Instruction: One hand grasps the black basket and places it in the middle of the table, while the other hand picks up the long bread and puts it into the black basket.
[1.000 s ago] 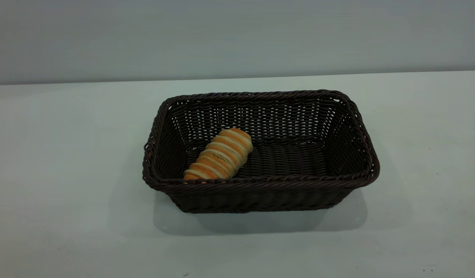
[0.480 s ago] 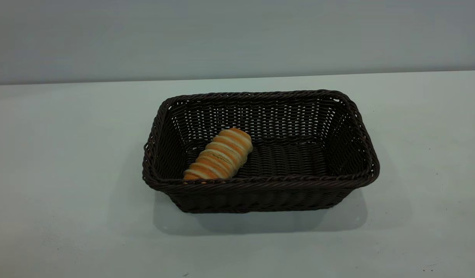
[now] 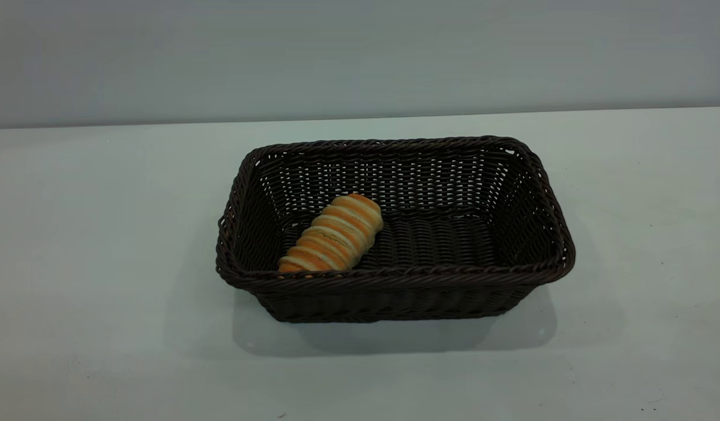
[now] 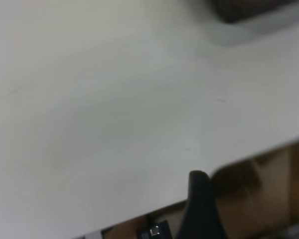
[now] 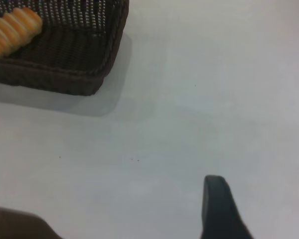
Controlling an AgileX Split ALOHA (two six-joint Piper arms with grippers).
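Observation:
The black basket stands in the middle of the table. The long bread lies slantwise inside it, at its left end, resting on the woven floor. Neither arm shows in the exterior view. My right gripper hovers over bare table away from the basket, with the bread visible inside; its two fingers stand partly open and empty. My left gripper is at the table's edge, far from the basket corner. One finger shows, with nothing beside it or in it.
The table edge runs across the left wrist view, with brown floor beyond it. A few tiny dark specks mark the tabletop. A plain grey wall stands behind the table.

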